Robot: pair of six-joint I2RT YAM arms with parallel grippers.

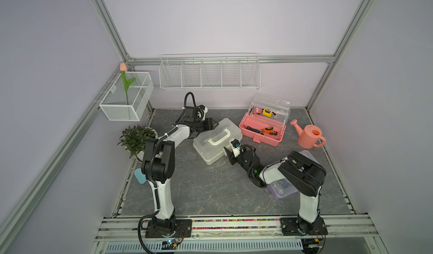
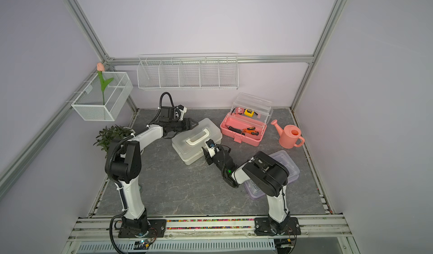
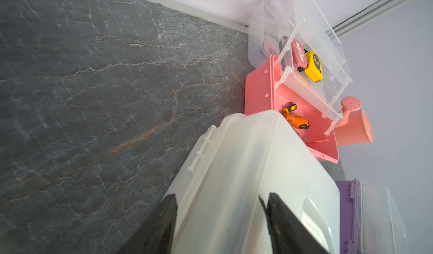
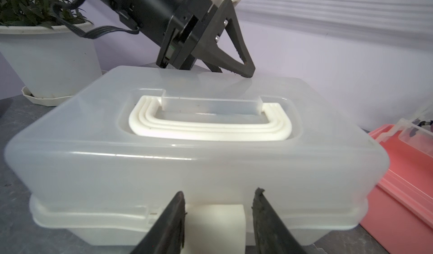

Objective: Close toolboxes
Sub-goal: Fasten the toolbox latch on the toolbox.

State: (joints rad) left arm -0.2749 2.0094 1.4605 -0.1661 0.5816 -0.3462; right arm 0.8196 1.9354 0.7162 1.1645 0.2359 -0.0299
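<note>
Right gripper [image 4: 219,194] stands spread around the latch [image 4: 215,217] of the white toolbox [image 4: 187,170], mid table [image 1: 199,194]. Left gripper [image 3: 221,196], spread too, seems to press the lid [image 4: 210,82]. Push the latch shut straight.

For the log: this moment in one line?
white toolbox: lid down; right gripper: open, straddling latch; left gripper: open, rear edge; pink toolbox: open

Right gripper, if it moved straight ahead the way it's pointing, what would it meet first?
The right gripper would probably meet the front latch of the white toolbox, just ahead between its open jaws.
</note>
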